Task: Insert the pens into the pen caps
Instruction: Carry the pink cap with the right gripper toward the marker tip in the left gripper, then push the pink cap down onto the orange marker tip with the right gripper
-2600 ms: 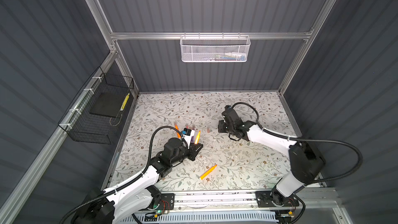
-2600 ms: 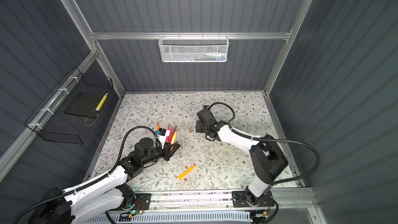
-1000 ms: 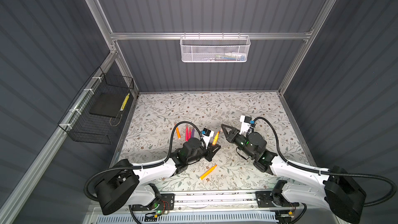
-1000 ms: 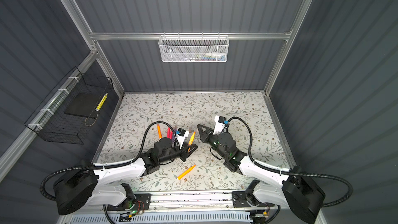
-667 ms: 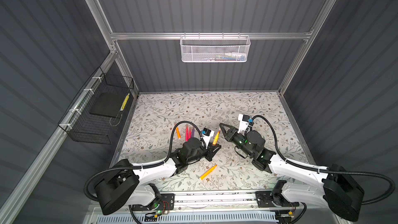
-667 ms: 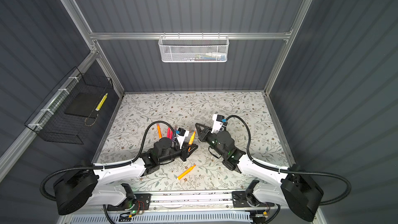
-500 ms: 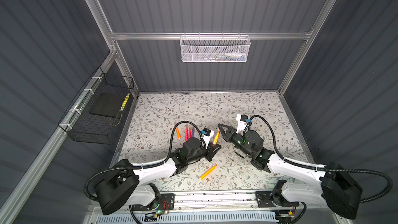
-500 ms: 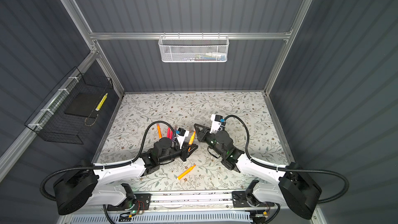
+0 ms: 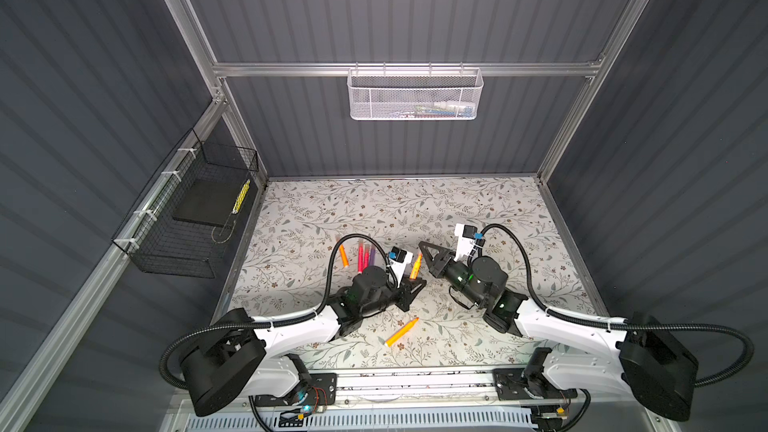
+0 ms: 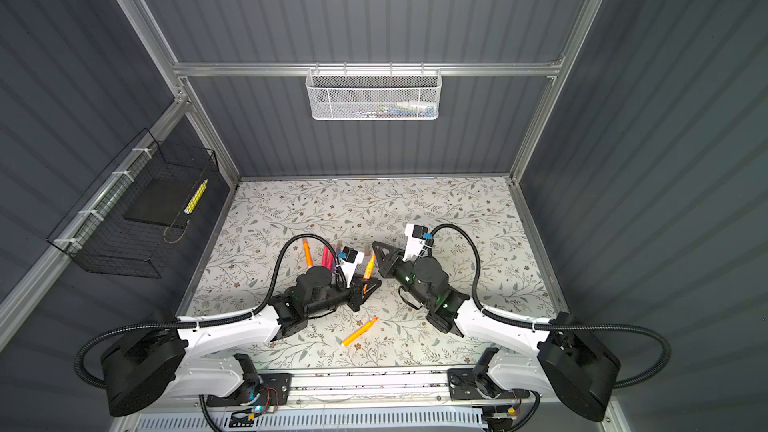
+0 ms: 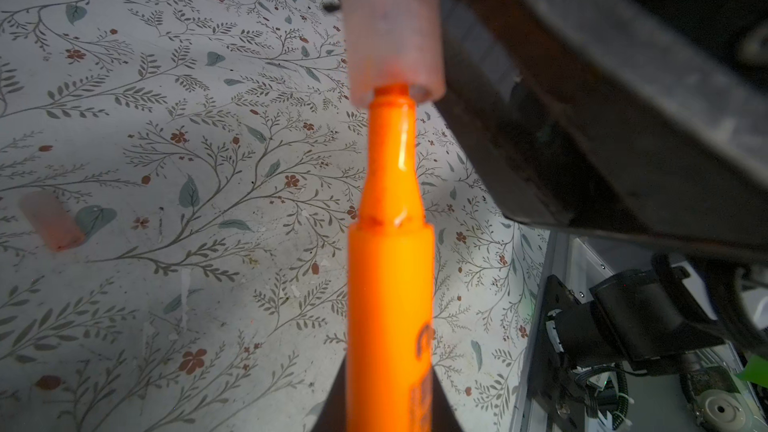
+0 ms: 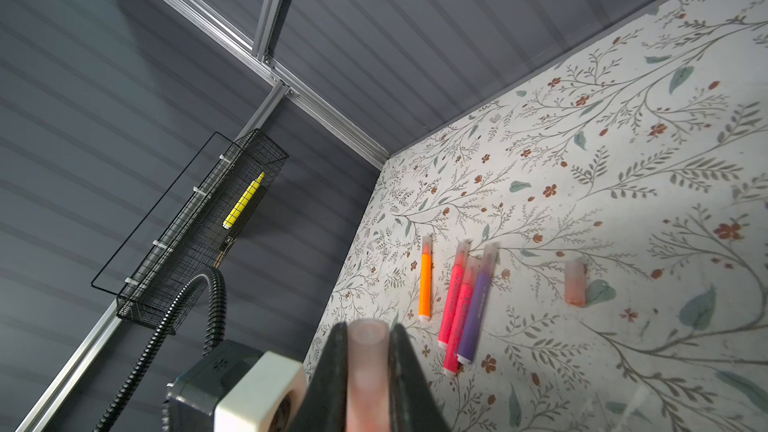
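Observation:
My left gripper (image 11: 388,403) is shut on an orange pen (image 11: 390,284) that points up and away from it; the same pen (image 9: 415,265) shows in a top view. My right gripper (image 12: 368,347) is shut on a translucent pinkish pen cap (image 12: 368,367). In the left wrist view this cap (image 11: 390,35) meets the pen's tip, which sits just inside its open mouth. Another orange pen (image 9: 401,332) lies uncapped near the front. A loose cap (image 12: 575,282) lies on the mat. An orange (image 12: 424,280), two pink (image 12: 453,297) and a purple pen (image 12: 478,309) lie capped side by side.
A white mesh basket (image 9: 415,95) hangs on the back wall. A black wire basket (image 9: 187,218) holding a yellow pen hangs on the left wall. The floral mat (image 9: 374,209) ends at a metal rail (image 9: 415,382) in front, where both arm bases sit.
My right gripper has lifted its cap and turned it to meet the tip of the orange pen. The left gripper and its pen have moved rightward.

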### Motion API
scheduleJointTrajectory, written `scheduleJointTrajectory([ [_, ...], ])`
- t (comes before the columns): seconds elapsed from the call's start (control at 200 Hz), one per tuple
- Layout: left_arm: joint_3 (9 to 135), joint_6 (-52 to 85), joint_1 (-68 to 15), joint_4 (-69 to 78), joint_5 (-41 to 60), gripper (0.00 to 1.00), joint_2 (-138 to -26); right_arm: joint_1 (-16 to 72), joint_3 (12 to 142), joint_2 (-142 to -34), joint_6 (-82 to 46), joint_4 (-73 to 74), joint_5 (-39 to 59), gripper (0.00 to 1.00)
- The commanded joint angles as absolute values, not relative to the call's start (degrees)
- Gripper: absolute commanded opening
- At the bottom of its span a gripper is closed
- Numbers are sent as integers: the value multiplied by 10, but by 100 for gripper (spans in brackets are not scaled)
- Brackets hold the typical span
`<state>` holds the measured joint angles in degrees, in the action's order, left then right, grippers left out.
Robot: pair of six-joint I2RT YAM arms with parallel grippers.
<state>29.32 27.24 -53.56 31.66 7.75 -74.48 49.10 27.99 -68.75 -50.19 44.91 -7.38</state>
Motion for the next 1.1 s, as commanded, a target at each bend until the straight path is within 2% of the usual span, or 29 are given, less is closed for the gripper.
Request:
scheduleJointTrajectory([
  [0.0, 323, 290, -518, 323, 99, 0, -726, 504, 258, -695, -494, 486, -57, 0],
  [0.305, 323, 296, -491, 351, 140, 0, -719, 504, 236, -678, -478, 502, -56, 0],
  [0.43, 321, 294, -489, 368, 161, 0, -716, 505, 239, -688, -465, 534, -14, 0],
  [0.505, 323, 291, -487, 366, 158, 0, -715, 506, 239, -694, -461, 555, 4, 9],
  [0.55, 322, 283, -487, 360, 152, 0, -712, 505, 237, -694, -460, 558, 7, 22],
  [0.59, 320, 272, -487, 354, 146, 0, -709, 505, 234, -687, -457, 555, -1, 31],
  [0.735, 310, 188, -489, 334, 143, 0, -700, 503, 216, -616, -443, 492, -62, 52],
  [0.925, 274, 72, -505, 336, 115, 0, -690, 495, 201, -526, -425, 434, -95, 60],
  [1.095, 252, 19, -514, 363, 132, 0, -699, 495, 218, -519, -418, 412, -84, 61],
])
